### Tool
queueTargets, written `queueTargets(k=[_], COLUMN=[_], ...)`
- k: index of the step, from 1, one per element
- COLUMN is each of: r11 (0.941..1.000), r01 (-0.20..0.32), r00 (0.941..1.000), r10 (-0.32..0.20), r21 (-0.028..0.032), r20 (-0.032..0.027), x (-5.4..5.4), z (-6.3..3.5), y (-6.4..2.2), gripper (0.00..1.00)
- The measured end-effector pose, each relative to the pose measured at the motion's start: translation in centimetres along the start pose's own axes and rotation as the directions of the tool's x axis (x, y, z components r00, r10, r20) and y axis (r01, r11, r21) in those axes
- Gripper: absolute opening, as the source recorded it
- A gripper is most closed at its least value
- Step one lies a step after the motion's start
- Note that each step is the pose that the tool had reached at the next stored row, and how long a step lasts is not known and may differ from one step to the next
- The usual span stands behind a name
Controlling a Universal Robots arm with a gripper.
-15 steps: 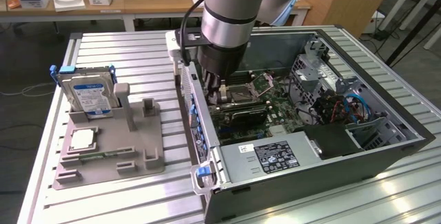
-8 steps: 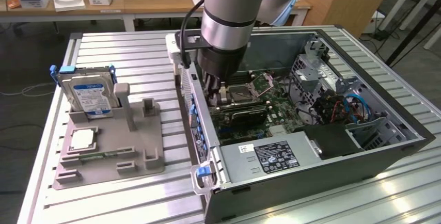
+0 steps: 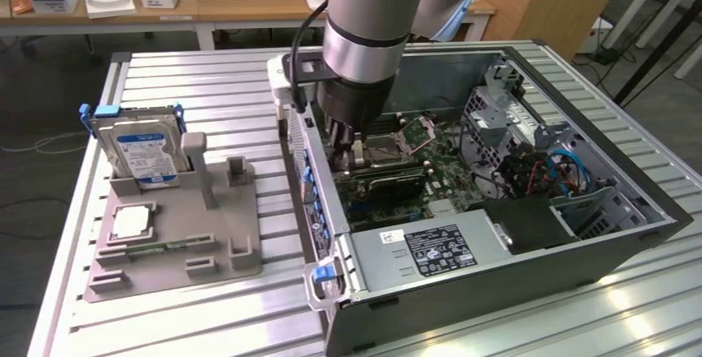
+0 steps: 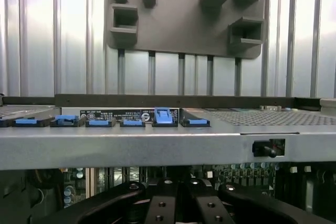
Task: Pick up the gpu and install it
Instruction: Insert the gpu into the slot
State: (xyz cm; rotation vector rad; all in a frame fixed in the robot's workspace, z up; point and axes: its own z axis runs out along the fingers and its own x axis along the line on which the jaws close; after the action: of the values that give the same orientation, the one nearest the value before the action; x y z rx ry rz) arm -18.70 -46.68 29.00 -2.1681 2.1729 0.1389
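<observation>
- The fingers (image 3: 357, 153) are closed together, low inside the open case. Whether they pinch anything cannot be told. In the wrist view their black linkages sit below the case's grey edge.
- The slatted metal table (image 3: 197, 85) carries everything.
- The computer case (image 3: 614, 250) lies on its side with its open face up, on the exterior view's right half of the table.
- The 1 arm (image 3: 367, 36) comes straight down into the case, near its wall on the exterior view's left.
- A grey parts holder (image 3: 209, 242) lies beside the case, on the exterior view's left.
- The silver power supply (image 3: 433, 250) fills the near end of the case.
- A hard drive (image 3: 140, 151) with a blue label stands upright in the holder's far slot.
- The gpu (image 3: 384, 180) appears as a dark card on the motherboard (image 3: 439, 164), to the near right of the fingertips in the exterior view.
- A square chip (image 3: 131, 221) rests flat in the holder.
- A narrow green memory stick (image 3: 164, 248) lies near it.
- 6 blue tabs (image 4: 164, 116) line the case edge; 1 stands raised above the others.
</observation>
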Motion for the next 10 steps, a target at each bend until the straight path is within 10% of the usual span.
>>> queueTargets(k=[10], r11=[1.0000], r01=[0.000], r00=[1.0000], r10=[0.000], r21=[0.0014], r20=[0.0006], x=[0.0], z=[0.35], y=[-4.05], gripper=[0.11])
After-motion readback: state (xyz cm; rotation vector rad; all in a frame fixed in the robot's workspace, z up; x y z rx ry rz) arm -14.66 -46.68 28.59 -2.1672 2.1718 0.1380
